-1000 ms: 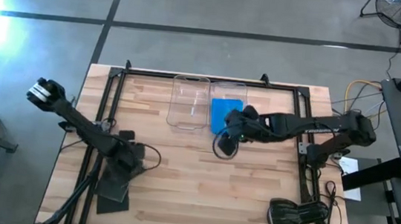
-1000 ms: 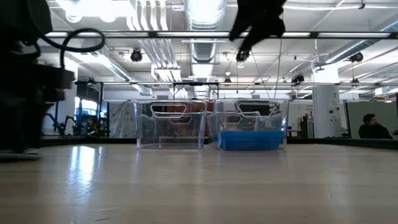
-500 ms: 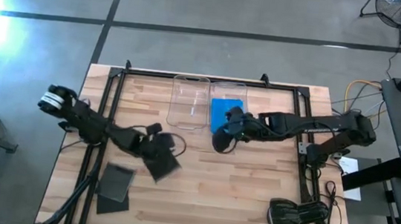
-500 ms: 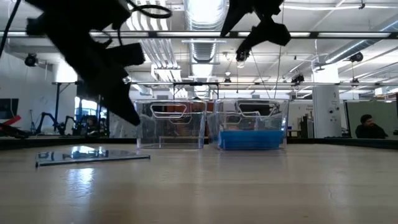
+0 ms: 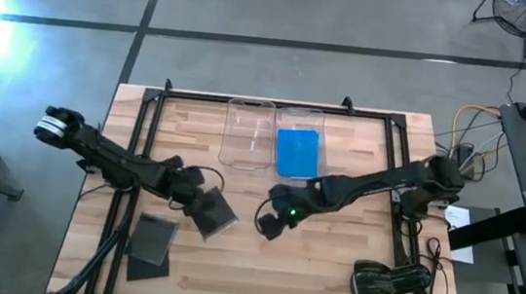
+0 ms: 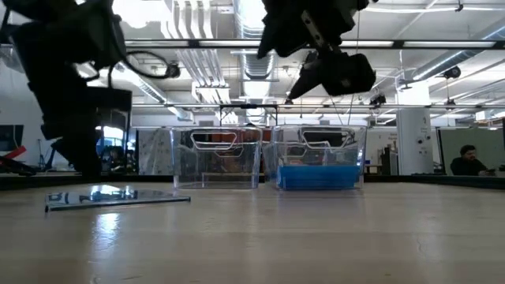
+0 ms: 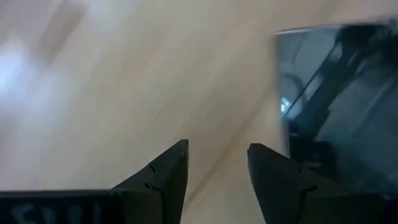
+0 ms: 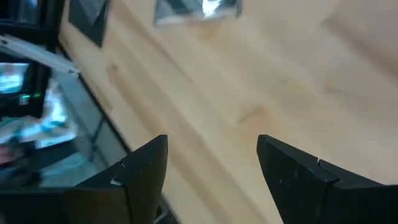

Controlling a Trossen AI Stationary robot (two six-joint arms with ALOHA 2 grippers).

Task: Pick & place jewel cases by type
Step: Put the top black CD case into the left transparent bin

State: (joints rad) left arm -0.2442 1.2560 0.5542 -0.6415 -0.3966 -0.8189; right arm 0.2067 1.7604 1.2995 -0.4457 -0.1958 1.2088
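My left gripper (image 5: 200, 202) hangs over a dark jewel case (image 5: 214, 211) short of the empty clear bin (image 5: 247, 134); its fingers are apart, and I can't tell whether they touch the case. My right gripper (image 5: 273, 222) hovers spread and empty over bare desk (image 5: 328, 271), on the near side of the blue-filled bin (image 5: 299, 143). Blue cases (image 5: 297, 153) look sorted. Dark cases (image 5: 151, 241) remain at the desk's near-left edge, well away from the empty bin. Nothing blocks the way.
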